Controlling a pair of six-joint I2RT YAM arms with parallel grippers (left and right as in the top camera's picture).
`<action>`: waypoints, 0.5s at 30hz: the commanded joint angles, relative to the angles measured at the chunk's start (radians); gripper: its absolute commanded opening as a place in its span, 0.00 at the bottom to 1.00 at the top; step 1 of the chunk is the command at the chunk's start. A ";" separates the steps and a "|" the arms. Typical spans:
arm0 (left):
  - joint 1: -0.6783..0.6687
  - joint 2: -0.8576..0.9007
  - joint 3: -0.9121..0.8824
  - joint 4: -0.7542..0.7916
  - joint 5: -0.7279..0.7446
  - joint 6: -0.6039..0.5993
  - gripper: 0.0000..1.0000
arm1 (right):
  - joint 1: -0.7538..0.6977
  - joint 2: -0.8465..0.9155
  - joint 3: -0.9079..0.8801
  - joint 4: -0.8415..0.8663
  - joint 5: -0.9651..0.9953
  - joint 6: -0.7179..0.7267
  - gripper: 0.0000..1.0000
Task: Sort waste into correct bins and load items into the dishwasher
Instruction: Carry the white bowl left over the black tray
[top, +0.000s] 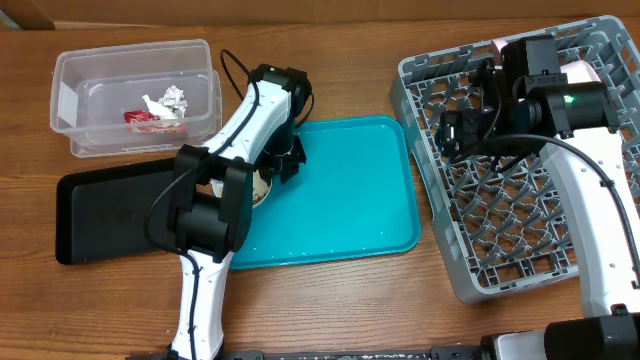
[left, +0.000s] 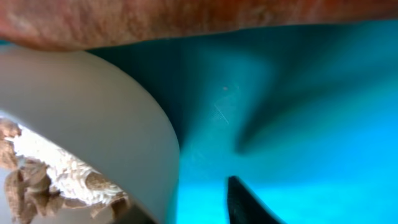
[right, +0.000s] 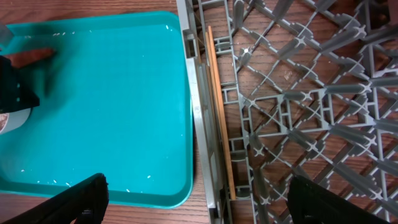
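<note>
A white bowl (left: 93, 118) holding beige food scraps (left: 43, 180) sits on the left part of the teal tray (top: 350, 190); from overhead only its edge (top: 262, 190) shows under the left arm. My left gripper (left: 193, 211) straddles the bowl's rim. Its outer finger (left: 245, 202) stands just outside the wall, with a strip of teal between them. My right gripper (right: 211, 205) hangs wide open and empty over the left edge of the grey dishwasher rack (top: 520, 200). A wooden chopstick (right: 217, 106) lies along that edge. A small orange piece (right: 34, 57) rests on the tray.
The clear tub (top: 135, 95) at the back left holds a red wrapper (top: 145, 118) and crumpled paper (top: 168, 100). A black tray (top: 100, 210) lies in front of it. A pink plate (top: 580, 70) shows at the rack's far side, behind the right arm.
</note>
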 joint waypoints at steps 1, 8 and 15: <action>0.000 0.015 -0.022 0.008 -0.016 0.003 0.07 | -0.002 -0.004 0.012 0.000 0.009 0.004 0.94; 0.010 -0.021 -0.022 -0.005 -0.048 -0.007 0.04 | -0.002 -0.004 0.012 0.000 0.009 0.004 0.94; 0.043 -0.220 -0.022 -0.031 -0.072 -0.007 0.04 | -0.002 -0.004 0.012 -0.002 0.026 0.004 0.94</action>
